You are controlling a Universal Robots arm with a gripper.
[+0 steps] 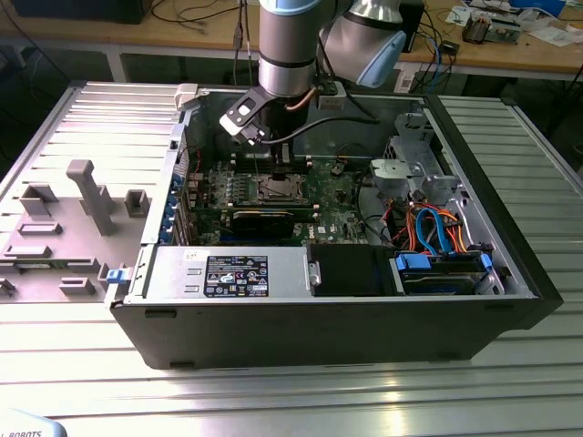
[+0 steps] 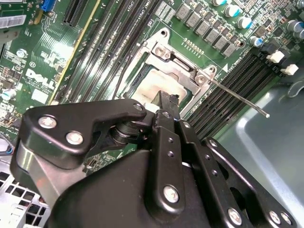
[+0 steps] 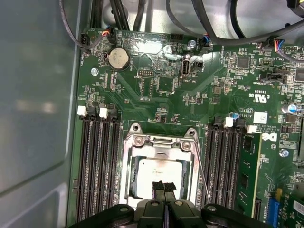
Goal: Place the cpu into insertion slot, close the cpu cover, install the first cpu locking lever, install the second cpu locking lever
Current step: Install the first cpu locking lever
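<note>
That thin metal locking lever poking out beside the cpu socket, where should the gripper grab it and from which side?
Probably near its free end: the locking lever is a thin rod whose tip juts out past the memory slots, away from the cpu cover. Come down from above with the fingers straddling the rod crosswise; its hinge end sits tight against the cover, leaving little room.

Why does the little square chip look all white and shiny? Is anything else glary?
In the first wrist view, light bounces off the metal top of the cpu, washing it pale; in the second wrist view the same glare whitens it and a patch of the green board; in the exterior view the ribbed metal table shows bright streaks nearest the camera.
</note>
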